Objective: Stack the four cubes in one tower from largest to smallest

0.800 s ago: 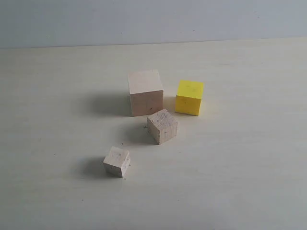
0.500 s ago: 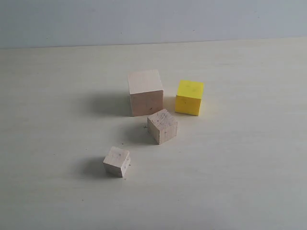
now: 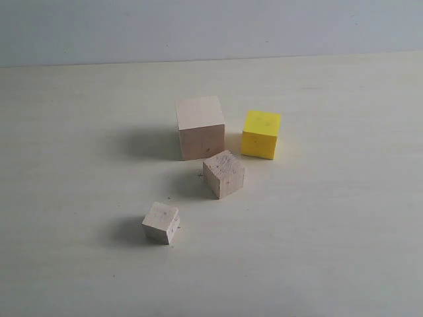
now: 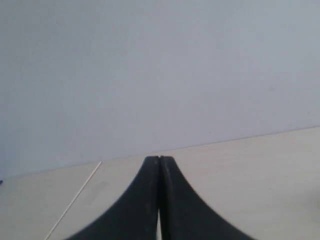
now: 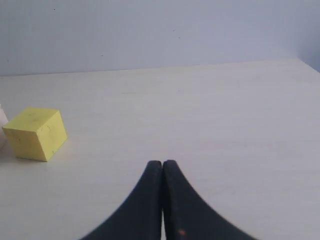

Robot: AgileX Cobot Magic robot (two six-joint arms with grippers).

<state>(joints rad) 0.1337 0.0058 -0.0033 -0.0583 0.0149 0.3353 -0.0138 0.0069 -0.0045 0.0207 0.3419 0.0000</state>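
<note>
Four rigid, likely light cubes (image 3: 200,127) suit grips across opposite flat faces; left gripper (image 4: 159,160) and right gripper (image 5: 162,163) are pinched together, empty.

Three pale wooden cubes (large cube (image 3: 200,127), medium cube (image 3: 224,174), small cube (image 3: 160,222)), one yellow cube (image 3: 260,134)

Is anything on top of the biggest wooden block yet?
Nothing. The large wooden cube has a bare top; the yellow cube, medium cube and small cube all sit on the table. Its far side and underside are hidden.
</note>
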